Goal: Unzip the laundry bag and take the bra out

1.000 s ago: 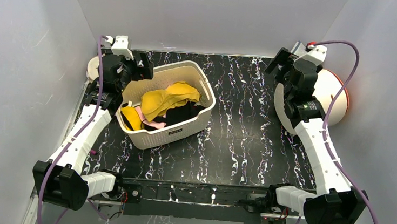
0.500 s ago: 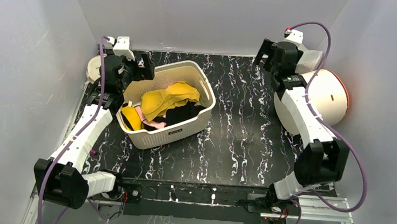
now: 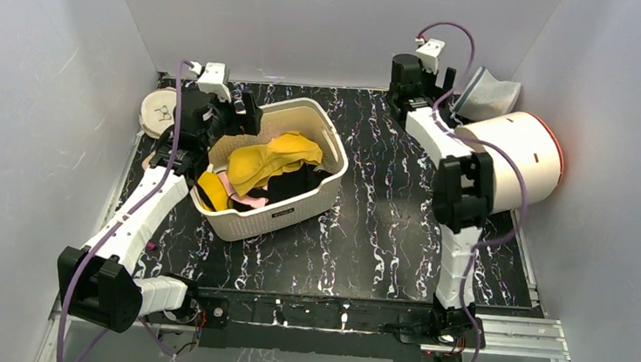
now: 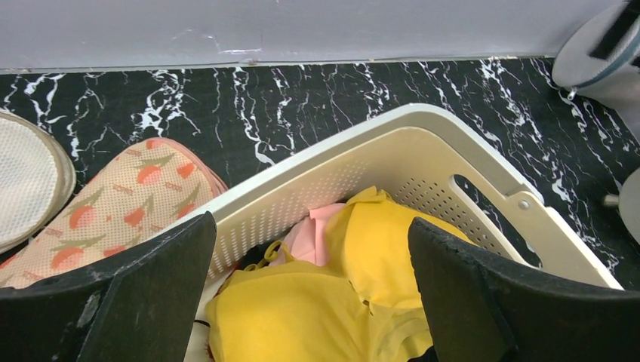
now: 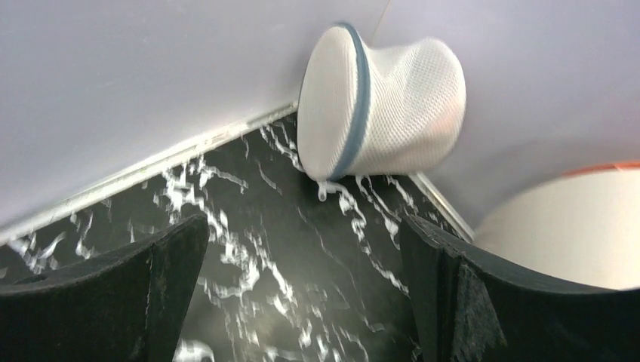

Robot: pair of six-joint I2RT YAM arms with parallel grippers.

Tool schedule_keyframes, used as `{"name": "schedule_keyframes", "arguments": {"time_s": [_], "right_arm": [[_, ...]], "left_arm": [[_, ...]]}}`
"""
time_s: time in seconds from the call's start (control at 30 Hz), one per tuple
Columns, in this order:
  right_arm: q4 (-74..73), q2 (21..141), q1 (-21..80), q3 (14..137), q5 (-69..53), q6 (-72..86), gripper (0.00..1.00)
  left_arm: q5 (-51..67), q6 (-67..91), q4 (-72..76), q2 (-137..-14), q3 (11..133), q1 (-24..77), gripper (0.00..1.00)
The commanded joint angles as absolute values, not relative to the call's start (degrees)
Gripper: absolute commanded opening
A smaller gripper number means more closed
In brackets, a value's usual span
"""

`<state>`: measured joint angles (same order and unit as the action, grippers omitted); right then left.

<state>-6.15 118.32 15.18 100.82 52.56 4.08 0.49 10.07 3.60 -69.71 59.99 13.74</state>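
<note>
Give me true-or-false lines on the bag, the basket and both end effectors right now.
The laundry bag lies in the far right corner. True.
The right end effector is shut on the laundry bag. False: it is open, short of the bag.
A yellow bra lies on top in the basket. True.
The left end effector grips the yellow bra. False: it is open, holding nothing.
The pink patterned disc is inside the basket. False: it lies on the table outside it.
</note>
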Motion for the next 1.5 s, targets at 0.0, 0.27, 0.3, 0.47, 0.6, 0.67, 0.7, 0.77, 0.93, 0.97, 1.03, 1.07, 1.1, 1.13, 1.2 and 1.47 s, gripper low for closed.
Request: {"name": "schedule_keyframes", "arguments": {"time_s": [0.0,0.27,0.3,0.47,0.6,0.67,0.7,0.77,0.93,0.97,1.03,1.07,1.1,1.13,1.2,1.47], "right_arm": [[9.2,131.3,13.0,114.7,63.6,-11.1,0.98],[16.3,142.8,7.7,125.3,64.6,-20.0,0.98],[16.5,143.3,7.2,125.6,64.1,-19.9,0.98],[16.6,146.9,4.9,128.3,63.3,-20.1,0.98],[17.3,151.5,3.4,130.6,61.5,-19.9,0.9],[17.1,152.7,3.0,131.0,60.7,-19.6,0.85],[17.2,152.9,2.9,130.8,60.1,-19.4,0.83],[14.9,153.2,2.7,130.9,58.6,-16.7,0.78],[7.3,152.7,3.0,132.6,55.7,-11.1,0.48],[6.6,152.0,3.8,132.6,55.1,-10.7,0.41],[5.5,150.6,5.7,132.7,53.8,-10.6,0.23],[5.2,149.7,6.8,132.6,53.3,-10.6,0.16],[5.2,148.7,8.2,132.3,53.0,-10.9,0.12],[5.2,147.8,9.7,131.9,53.0,-11.3,0.08],[5.9,145.6,13.1,130.3,53.5,-12.8,0.05],[-0.3,126.8,24.1,109.5,54.0,-3.6,0.0]], "left_arm": [[0.4,9.2,3.4,-69.3,61.8,15.4,0.98],[0.1,8.6,2.4,-71.2,62.6,17.1,0.98],[-0.1,8.6,2.0,-71.5,62.8,17.4,0.98],[-0.1,8.3,0.8,-72.7,63.8,18.5,0.98],[-1.0,8.0,-0.2,-74.2,64.6,18.9,0.98],[-1.2,7.9,-0.3,-74.8,64.7,18.9,0.98],[-1.2,7.9,-0.4,-75.0,64.7,18.9,0.98],[-1.2,7.8,-0.5,-75.4,64.8,18.9,0.99],[-1.1,7.8,-0.5,-75.6,64.9,18.9,0.98],[-1.1,7.8,-0.4,-75.6,64.8,18.9,0.98],[-1.0,7.8,-0.3,-75.4,64.8,18.9,0.98],[-0.9,7.9,-0.2,-75.4,64.7,18.9,0.98],[-0.8,7.9,-0.1,-75.2,64.6,18.9,0.98],[-0.7,7.9,0.1,-75.0,64.4,18.9,0.98],[-0.8,7.8,0.6,-74.6,63.9,18.9,0.98],[-0.9,7.7,2.8,-72.4,61.8,18.9,0.98]]}}
